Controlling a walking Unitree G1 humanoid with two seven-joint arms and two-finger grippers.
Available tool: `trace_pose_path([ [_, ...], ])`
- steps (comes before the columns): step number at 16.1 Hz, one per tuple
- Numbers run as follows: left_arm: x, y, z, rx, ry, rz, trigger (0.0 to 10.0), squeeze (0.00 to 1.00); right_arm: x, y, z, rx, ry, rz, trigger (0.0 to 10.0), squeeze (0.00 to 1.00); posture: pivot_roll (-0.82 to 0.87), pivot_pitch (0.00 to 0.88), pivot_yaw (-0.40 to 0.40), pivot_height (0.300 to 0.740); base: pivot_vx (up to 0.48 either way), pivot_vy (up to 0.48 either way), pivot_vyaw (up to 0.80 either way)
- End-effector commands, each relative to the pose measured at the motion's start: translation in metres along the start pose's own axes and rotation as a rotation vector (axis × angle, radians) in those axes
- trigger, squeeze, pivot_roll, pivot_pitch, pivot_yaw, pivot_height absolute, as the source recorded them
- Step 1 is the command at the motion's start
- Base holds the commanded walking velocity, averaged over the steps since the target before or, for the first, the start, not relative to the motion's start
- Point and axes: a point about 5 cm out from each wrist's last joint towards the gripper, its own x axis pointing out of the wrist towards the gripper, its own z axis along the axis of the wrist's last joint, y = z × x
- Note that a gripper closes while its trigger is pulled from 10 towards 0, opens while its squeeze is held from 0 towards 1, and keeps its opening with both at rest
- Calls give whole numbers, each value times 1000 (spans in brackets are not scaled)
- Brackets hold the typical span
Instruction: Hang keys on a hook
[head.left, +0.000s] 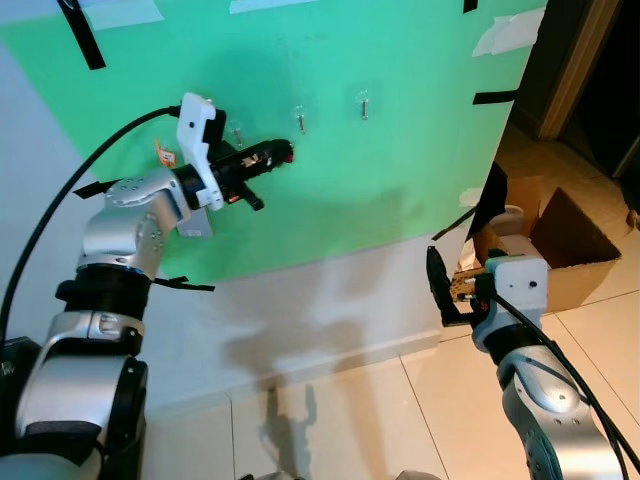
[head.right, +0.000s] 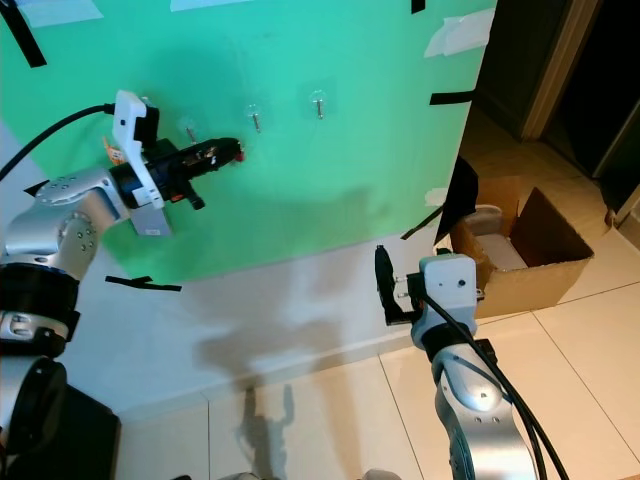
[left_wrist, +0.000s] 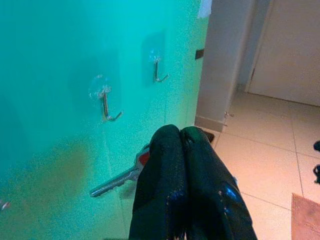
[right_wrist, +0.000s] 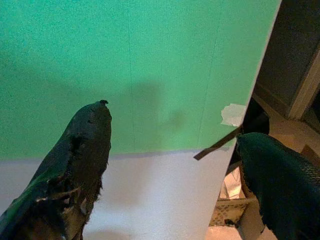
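My left gripper (head.left: 284, 152) is raised against the green board (head.left: 400, 180), shut on a silver key with a red head (left_wrist: 116, 180). The key's blade sticks out sideways from the closed fingers (left_wrist: 170, 150). The fingertips sit just below and to the left of the middle clear-backed metal hook (head.left: 300, 118), (left_wrist: 106, 102), without touching it. A second hook (head.left: 364, 102) is to its right and a third (head.left: 236, 130) to its left, above the gripper. My right gripper (head.left: 437, 285) hangs low by the board's lower right corner, open with nothing between its fingers (right_wrist: 90, 135).
An open cardboard box (head.left: 560, 250) stands on the tiled floor (head.left: 400, 410) at the right, next to a dark doorway (head.left: 610, 90). Black tape strips (head.left: 80, 35) hold the board to the white wall (head.left: 300, 310). A black cable (head.left: 70, 190) loops over my left arm.
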Motion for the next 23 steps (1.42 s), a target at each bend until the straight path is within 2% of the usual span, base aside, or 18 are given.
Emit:
trace_pose_path([
  [1, -6, 4, 6, 21, 8, -5, 10000, 0, -3, 4, 1, -3, 2, 2, 10000, 0, -205, 0, 148, 740, 0, 0, 0],
  [4, -24, 12, 3, 46, 52, -1, 10000, 0, -7, 7, -1, 7, 21, 4, 10000, 0, -191, 0, 131, 740, 0, 0, 0],
  [7, -42, 25, 6, 91, 80, 92, 10000, 0, -5, 11, -2, 11, 33, 16, 10000, 0, -174, 0, 116, 740, 0, 0, 0],
  [12, -56, 39, 6, 110, 110, 218, 10000, 0, -4, 13, -2, 16, 40, 22, 10000, 0, -159, 0, 109, 740, 0, 0, 0],
  [17, -59, 48, 4, 86, 78, 318, 10000, 0, -2, 13, -2, 21, 42, 18, 10000, 0, -159, 0, 108, 740, 0, 0, 0],
  [20, -56, 46, 0, 76, 80, 299, 10000, 0, -3, 12, -2, 20, 42, 14, 10000, 0, -163, 0, 110, 740, 0, 0, 0],
  [23, -51, 40, -3, 48, 71, 197, 10000, 0, -2, 12, -2, 18, 42, 12, 10000, 0, -169, 0, 114, 740, 0, 0, 0],
])
